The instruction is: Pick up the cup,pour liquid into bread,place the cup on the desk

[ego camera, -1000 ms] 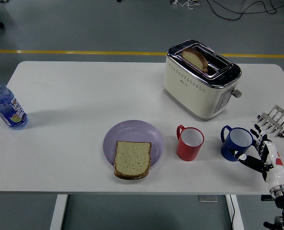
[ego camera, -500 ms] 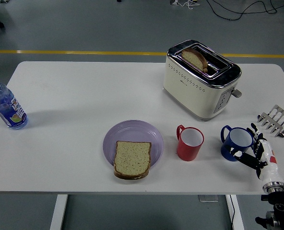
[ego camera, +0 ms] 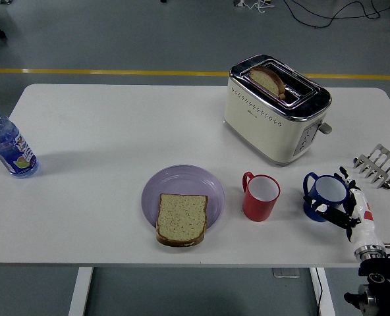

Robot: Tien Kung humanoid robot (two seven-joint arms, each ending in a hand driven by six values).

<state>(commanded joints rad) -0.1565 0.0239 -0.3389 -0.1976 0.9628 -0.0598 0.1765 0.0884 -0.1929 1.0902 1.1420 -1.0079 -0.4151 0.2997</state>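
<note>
Head view: on the white worktop [ego camera: 116, 125], from left to right, stand a water bottle [ego camera: 8, 149], a lilac plate [ego camera: 182, 184] bearing a slice of bread [ego camera: 181, 218], a red cup [ego camera: 261, 197], and a blue cup [ego camera: 324, 195] near the right edge, with a cream toaster [ego camera: 277, 108] behind them and a metal rack [ego camera: 378, 165] at far right. The blue cup looks a rigid, glazed mug, likely light but slick; its handle faces left, away from the arm, so a wrap around the body from the right seems the surest hold, kept upright if it carries liquid. The right robot hand [ego camera: 344, 204] reaches in from the lower right corner, fingers curved partly around the blue cup's right side, against or just beside its wall; a firm grip cannot be confirmed, and the cup sits on the worktop.
</note>
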